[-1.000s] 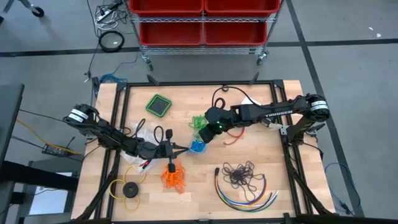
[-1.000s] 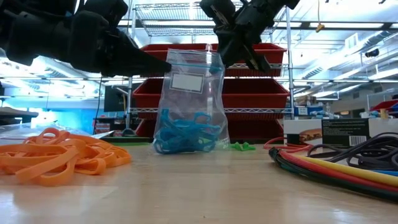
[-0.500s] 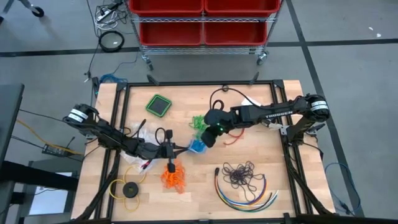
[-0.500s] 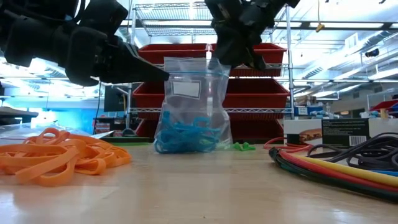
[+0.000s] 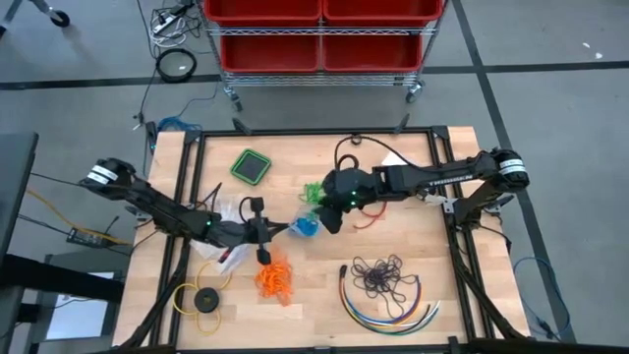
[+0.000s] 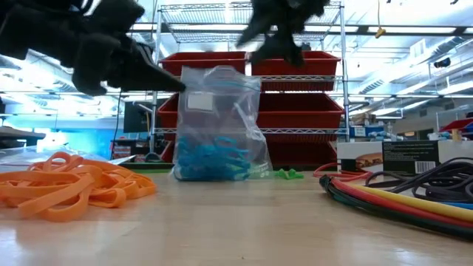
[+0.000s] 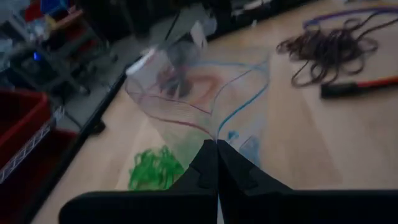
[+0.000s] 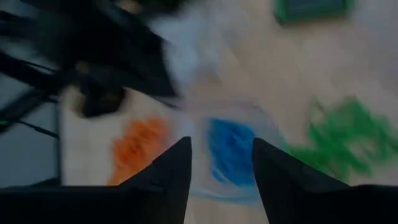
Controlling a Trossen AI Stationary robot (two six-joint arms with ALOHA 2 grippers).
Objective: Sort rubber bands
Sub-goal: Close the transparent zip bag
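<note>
A clear zip bag [image 6: 216, 111] stands on the table with blue rubber bands [image 6: 211, 159] in its bottom. My left gripper [image 7: 216, 148] is shut on the bag's upper edge; in the high view it [image 5: 291, 228] reaches the bag [image 5: 308, 226] from the left. Above the bag's right side my right gripper [image 8: 221, 152] stands open and touches nothing, its fingers blurred in the low view [image 6: 277, 37]. Loose on the table lie orange bands [image 5: 275, 279], green bands [image 5: 314, 192] and dark purple bands [image 5: 381, 275]. My left gripper pinches the bag's upper edge [image 7: 212, 129] between its two shut fingers, at the corner toward the table's left. The fingers come nearly level from the left, slanting a little down. The bag stands upright with its bottom on the table, its mouth slack.
Long multicoloured cables [image 5: 393, 310] curve around the purple bands at the near right. A green square pad [image 5: 252, 165] lies at the far left. A yellow ring with a black disc [image 5: 201, 298] sits at the near left. Another clear bag [image 5: 218, 236] lies under my left arm.
My right gripper has opened, let go of the bag's upper right corner and risen. My left gripper, still shut on the other corner, has drawn back a little toward the table's left edge. The bag has shifted left with it and its top has gone slack.
</note>
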